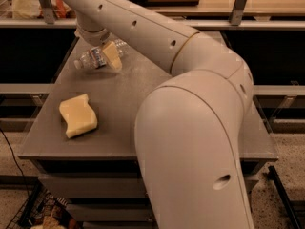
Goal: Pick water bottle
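The gripper (pixel 107 56) is in the upper left of the frame, low down at the far end of the surface (pixel 119 104). It sits right at the water bottle (pixel 90 60). The gripper is wide open, not yet holding the bottle. The bottle lies on its side, with its cap pointing left and its other end tucked behind the gripper. Lower in the frame, well apart from the bottle, a yellow sponge (pixel 78 115) lies on the surface. The big white arm (pixel 190 113) fills the right side of the frame.

What could go wrong? The bottle is round and lying down, so I think it could roll away if the gripper bumps it. It is close to the far left edge, so it might fall off. The plastic looks thin and slippery. A weak squeeze may let it slip out when the arm lifts.
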`<state>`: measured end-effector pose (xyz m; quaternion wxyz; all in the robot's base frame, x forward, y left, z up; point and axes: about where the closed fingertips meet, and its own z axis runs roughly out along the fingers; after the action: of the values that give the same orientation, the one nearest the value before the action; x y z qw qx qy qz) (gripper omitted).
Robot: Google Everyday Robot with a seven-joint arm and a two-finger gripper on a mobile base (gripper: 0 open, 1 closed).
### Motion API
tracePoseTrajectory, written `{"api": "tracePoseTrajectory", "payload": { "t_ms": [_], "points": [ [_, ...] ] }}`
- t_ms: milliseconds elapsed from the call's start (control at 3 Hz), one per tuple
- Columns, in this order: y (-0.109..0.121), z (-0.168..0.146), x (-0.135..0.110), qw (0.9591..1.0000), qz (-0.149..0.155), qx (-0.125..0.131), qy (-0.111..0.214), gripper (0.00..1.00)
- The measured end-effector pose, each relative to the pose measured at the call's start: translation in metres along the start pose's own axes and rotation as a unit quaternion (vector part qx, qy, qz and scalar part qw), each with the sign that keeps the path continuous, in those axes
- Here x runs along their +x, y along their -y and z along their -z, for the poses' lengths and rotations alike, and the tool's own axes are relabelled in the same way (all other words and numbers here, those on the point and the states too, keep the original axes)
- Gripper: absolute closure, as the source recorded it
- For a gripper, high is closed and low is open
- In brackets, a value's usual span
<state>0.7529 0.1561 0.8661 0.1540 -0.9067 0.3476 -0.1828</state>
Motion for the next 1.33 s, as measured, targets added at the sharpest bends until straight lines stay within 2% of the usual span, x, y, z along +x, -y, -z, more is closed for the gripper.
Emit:
{"api": "tracePoseTrajectory", "payload": {
  "t_ms": [333, 1333],
  "points": [
    [-0.0009, -0.0042, -0.0016, 1.0, -0.001, -0.003, 0.006, 0.18],
    [-0.0019, 0.0014, 0.0014, 0.9999, -0.006, 0.006, 0.014, 0.88]
  ]
}}
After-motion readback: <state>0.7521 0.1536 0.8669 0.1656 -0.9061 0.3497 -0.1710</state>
